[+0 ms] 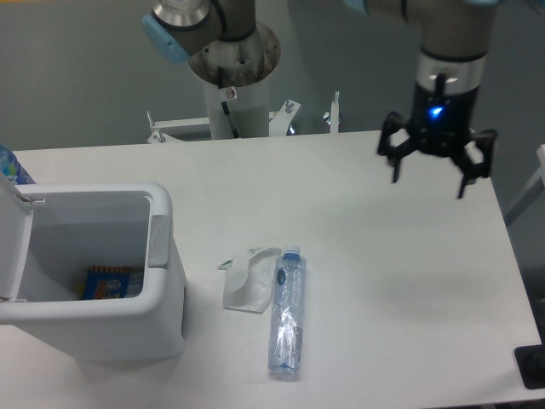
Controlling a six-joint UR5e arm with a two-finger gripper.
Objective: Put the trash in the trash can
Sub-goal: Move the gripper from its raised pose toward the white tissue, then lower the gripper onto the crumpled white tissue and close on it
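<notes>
So nearest the front edge of the worktop (409, 281) there's the bottle (287, 313), lying flat, cap end pointing toward the back edge; it's one slim clear crinkly plastic thing with a blue cap and a small dark label patch near the neck; right beside it on the left, touching or very nearly, sits the napkin (249, 286), one crumpled white paper wad, folded up a bit at its far end; so that's two pieces of trash, both about mid-worktop toward the front.

At the front left corner is the trash can (162, 281), one big white rectangular bin with rounded corners; its lid (14, 247) is flipped open and stands up on the left side; a grey tab (158, 241) sits on the right rim; inside, down at the bottom, there's one colourful blue-and-orange packet (113, 282); napkin and bottle are both outside the bin, just to its right.

The gripper (433, 175) is way off from all that, hovering above the worktop near the back right corner, well apart from the bottle and napkin and diagonally across from the bin; its fingers are spread wide with nothing between them; a blue light glows on its body.

Behind the back edge is the arm's base column (234, 81) and some metal brackets (311, 115).
</notes>
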